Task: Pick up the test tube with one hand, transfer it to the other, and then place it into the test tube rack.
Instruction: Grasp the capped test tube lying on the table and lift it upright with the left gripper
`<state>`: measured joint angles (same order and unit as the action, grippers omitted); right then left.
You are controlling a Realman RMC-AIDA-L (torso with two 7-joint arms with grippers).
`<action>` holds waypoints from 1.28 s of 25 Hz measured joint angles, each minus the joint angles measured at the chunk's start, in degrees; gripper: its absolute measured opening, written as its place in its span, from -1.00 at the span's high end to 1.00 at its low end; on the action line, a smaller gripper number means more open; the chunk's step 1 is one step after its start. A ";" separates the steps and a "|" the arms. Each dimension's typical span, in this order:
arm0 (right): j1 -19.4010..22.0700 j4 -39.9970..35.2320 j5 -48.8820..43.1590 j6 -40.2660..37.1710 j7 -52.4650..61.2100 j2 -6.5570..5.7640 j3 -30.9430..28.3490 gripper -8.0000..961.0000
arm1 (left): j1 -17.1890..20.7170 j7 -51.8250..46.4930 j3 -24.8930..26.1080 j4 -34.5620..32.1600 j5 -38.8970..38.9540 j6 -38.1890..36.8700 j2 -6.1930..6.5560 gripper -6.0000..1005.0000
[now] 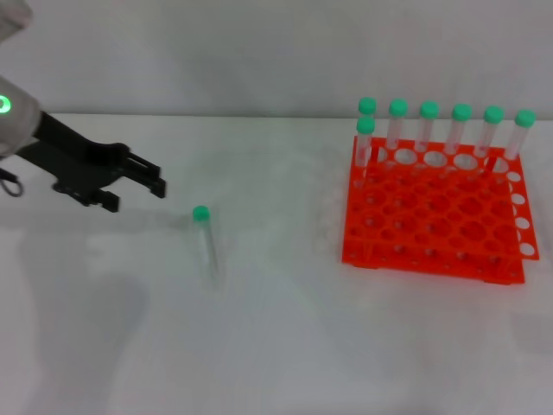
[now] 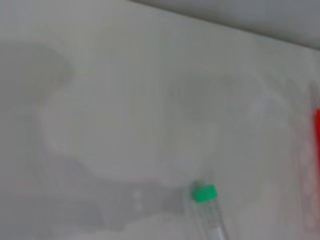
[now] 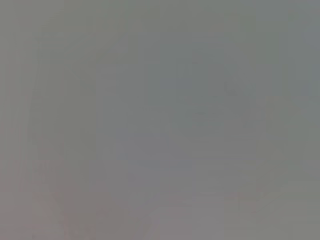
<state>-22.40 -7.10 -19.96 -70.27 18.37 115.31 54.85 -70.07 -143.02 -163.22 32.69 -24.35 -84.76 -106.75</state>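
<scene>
A clear test tube [image 1: 208,244] with a green cap lies flat on the white table, cap pointing away from me. It also shows in the left wrist view [image 2: 212,215]. My left gripper [image 1: 138,195], black on a white-silver arm with a green ring light, hovers to the left of the tube, apart from it, open and empty. The orange-red test tube rack [image 1: 432,220] stands at the right, and its edge shows in the left wrist view [image 2: 316,135]. My right gripper is out of view; the right wrist view shows only a plain grey field.
Several identical green-capped tubes [image 1: 429,130] stand upright in the rack's back row, one more [image 1: 365,143] just in front at its left end. The left gripper's shadow falls on the table beside the lying tube.
</scene>
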 joint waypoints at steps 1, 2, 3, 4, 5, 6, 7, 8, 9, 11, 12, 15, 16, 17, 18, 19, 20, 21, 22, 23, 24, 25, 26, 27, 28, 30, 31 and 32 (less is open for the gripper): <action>-0.01 0.00 0.00 0.02 0.00 0.00 0.00 -0.78 | -0.16 -1.09 0.00 -2.08 -0.64 1.34 0.01 -0.65; -0.01 -0.03 0.01 0.02 0.00 0.01 0.00 -0.78 | -0.31 -2.21 0.01 -3.68 -1.49 2.51 0.06 -0.65; -0.01 -0.12 0.01 0.02 0.00 0.04 0.01 -0.78 | -0.60 -3.81 0.01 -5.91 -2.97 3.91 0.07 -0.65; -0.01 -0.24 0.01 0.04 0.00 0.06 0.03 -0.78 | -0.90 -4.96 0.01 -7.28 -4.39 4.75 0.07 -0.65; -0.02 -0.29 0.01 0.09 0.00 0.06 0.06 -0.78 | -1.49 -6.82 0.01 -9.21 -6.84 5.92 -0.03 -0.65; -0.05 -0.35 0.01 0.14 0.00 0.05 0.08 -0.78 | -1.97 -7.98 0.01 -10.18 -8.64 6.39 -0.24 -0.65; -0.09 -0.41 0.01 0.20 0.00 -0.01 0.08 -0.78 | -2.60 -9.02 0.01 -10.74 -10.46 6.66 -0.60 -0.65; -0.11 -0.43 0.01 0.20 0.00 -0.04 0.08 -0.78 | -3.23 -9.88 0.01 -11.04 -12.24 6.85 -1.10 -0.65; -0.16 -0.44 0.01 0.22 0.00 -0.09 0.09 -0.78 | -3.79 -10.42 0.02 -11.06 -13.28 7.00 -1.69 -0.65; -0.33 -0.45 0.01 0.23 -0.20 -0.15 0.09 -0.78 | -4.35 -10.92 0.07 -11.26 -13.89 7.51 -2.34 -0.65; -0.48 -0.46 0.01 0.23 -0.74 -0.17 0.08 -0.78 | -4.42 -11.36 0.08 -11.88 -13.88 8.03 -2.48 -0.65; -0.96 -0.46 0.07 0.33 -3.59 -0.13 -0.10 -0.78 | -4.43 -12.54 0.09 -13.77 -14.14 9.62 -2.82 -0.65; -1.06 -0.46 0.12 0.37 -4.24 -0.10 -0.17 -0.78 | -4.47 -13.20 0.10 -14.35 -14.87 10.33 -3.08 -0.65; -1.16 -0.46 0.20 0.43 -4.94 -0.07 -0.25 -0.78 | -4.50 -13.79 0.10 -14.70 -15.50 10.78 -3.31 -0.65; -1.23 -0.46 0.31 0.51 -5.37 -0.05 -0.32 -0.78 | -4.55 -14.32 0.10 -14.87 -16.24 11.12 -3.51 -0.65; -1.27 -0.46 0.37 0.59 -5.65 -0.05 -0.37 -0.78 | -4.56 -15.03 0.10 -15.07 -17.01 11.57 -3.71 -0.65; -1.26 -0.47 0.40 0.71 -5.78 -0.05 -0.42 -0.78 | -4.52 -15.47 0.10 -15.17 -17.38 11.81 -3.82 -0.65; -1.28 -0.48 0.41 0.85 -5.81 -0.08 -0.43 -0.78 | -4.35 -15.78 0.10 -15.18 -17.39 11.94 -3.90 -0.65; -1.30 -0.52 0.42 0.98 -5.82 -0.14 -0.44 -0.78 | -4.20 -15.95 0.10 -15.19 -17.37 12.01 -3.93 -0.65; -1.32 -0.55 0.43 1.13 -5.84 -0.17 -0.46 -0.78 | -3.88 -16.00 0.10 -15.21 -17.22 12.02 -3.97 -0.65; -1.37 -0.59 0.45 1.33 -5.86 -0.23 -0.48 -0.78 | -3.64 -16.11 0.10 -15.23 -17.11 12.03 -3.97 -0.65; -1.41 -0.70 0.47 1.56 -5.88 -0.31 -0.51 -0.78 | -3.39 -16.26 0.10 -15.25 -17.04 12.04 -3.98 -0.65; -1.47 -0.91 0.49 1.94 -5.91 -0.35 -0.51 -0.78 | -3.20 -16.59 0.10 -15.26 -16.89 12.05 -3.98 -0.65; -1.47 -1.18 0.51 2.29 -5.92 -0.36 -0.52 -0.78 | -3.10 -16.86 0.10 -15.27 -16.63 12.05 -3.99 -0.65; -1.48 -1.61 0.52 2.82 -5.93 -0.36 -0.52 -0.78 | -3.05 -17.03 0.11 -15.28 -16.29 12.04 -3.99 -0.65; -1.48 -2.17 0.54 3.80 -5.94 -0.35 -0.53 -0.78 | -2.95 -17.12 0.14 -15.33 -15.49 12.01 -4.00 -0.65; -1.56 -2.34 0.54 4.30 -5.95 -0.35 -0.53 -0.78 | -2.91 -17.14 0.15 -15.35 -15.08 12.02 -4.00 -0.65; -1.62 -2.39 0.54 4.50 -5.97 -0.34 -0.53 -0.78 | -2.88 -17.18 0.16 -15.41 -14.66 12.07 -4.00 -0.65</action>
<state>-24.02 -9.48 -19.42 -65.77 12.40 114.97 54.32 -72.95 -160.20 -163.06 17.28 -39.01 -72.69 -110.75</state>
